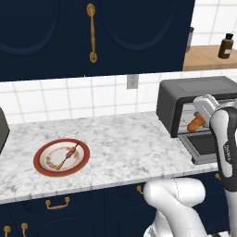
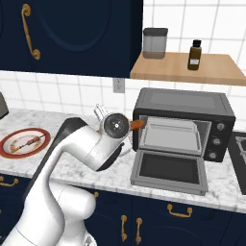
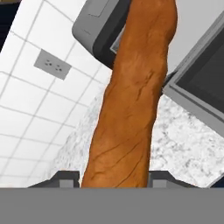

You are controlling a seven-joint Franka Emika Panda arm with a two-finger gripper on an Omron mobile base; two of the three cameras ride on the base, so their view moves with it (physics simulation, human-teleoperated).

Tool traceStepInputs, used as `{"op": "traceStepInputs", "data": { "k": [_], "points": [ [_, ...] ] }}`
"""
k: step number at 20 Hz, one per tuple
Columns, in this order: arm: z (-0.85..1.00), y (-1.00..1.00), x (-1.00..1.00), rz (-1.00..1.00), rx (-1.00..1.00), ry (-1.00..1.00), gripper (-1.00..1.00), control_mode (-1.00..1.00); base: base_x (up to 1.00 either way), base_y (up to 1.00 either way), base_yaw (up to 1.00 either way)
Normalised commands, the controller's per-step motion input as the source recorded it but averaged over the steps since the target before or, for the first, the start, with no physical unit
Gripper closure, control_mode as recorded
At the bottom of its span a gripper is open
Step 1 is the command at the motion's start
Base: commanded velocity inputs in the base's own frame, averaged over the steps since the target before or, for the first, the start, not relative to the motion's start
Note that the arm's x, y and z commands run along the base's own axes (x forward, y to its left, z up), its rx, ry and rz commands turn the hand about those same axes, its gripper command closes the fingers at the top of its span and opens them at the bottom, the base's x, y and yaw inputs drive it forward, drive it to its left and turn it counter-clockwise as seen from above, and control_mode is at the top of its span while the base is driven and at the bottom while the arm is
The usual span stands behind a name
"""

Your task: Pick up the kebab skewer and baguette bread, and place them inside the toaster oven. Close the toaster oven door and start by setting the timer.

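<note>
Right up close in the hand view, the baguette bread (image 3: 131, 96) runs long and brown between the two finger tips (image 3: 65, 178), which press it from both sides. So the gripper (image 1: 200, 116) is closed on the bread and holds it up off the marble counter (image 1: 120, 139). One end of the loaf pokes out toward the mouth of the toaster oven (image 2: 185, 103), which sits at the right end of the counter, against the tiled wall. The toaster oven door (image 2: 168, 170) is dropped down flat and open, reaching to the front edge of the counter.

Far off, near the left end of the counter, a red-rimmed plate (image 1: 44, 167) sits close to the front edge. The kebab skewer (image 1: 68, 155) lies across the plate.
</note>
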Motion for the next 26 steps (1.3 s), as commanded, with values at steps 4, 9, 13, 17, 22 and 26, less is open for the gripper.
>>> {"op": "traceStepInputs", "data": {
  "k": [4,9,13,17,22,26],
  "points": [
    [0.12,-0.94,0.00,-0.18,0.00,0.05,1.00,-1.00,0.00,0.00,0.00],
    [0.00,-0.62,0.02,-0.30,0.00,-0.03,1.00,-1.00,0.00,0.00,0.00],
    [-0.04,-0.57,0.01,-0.18,0.04,-0.01,1.00,-1.00,0.00,0.00,0.00],
    [-0.28,-0.07,0.21,-0.05,0.06,-0.19,1.00,-1.00,0.00,0.00,0.00],
    [-0.05,-0.26,0.49,0.00,0.09,-0.02,1.00,-1.00,0.00,0.00,0.00],
    [-0.01,-0.13,0.62,0.01,0.13,0.02,1.00,-1.00,0.00,0.00,0.00]
  ]
}}
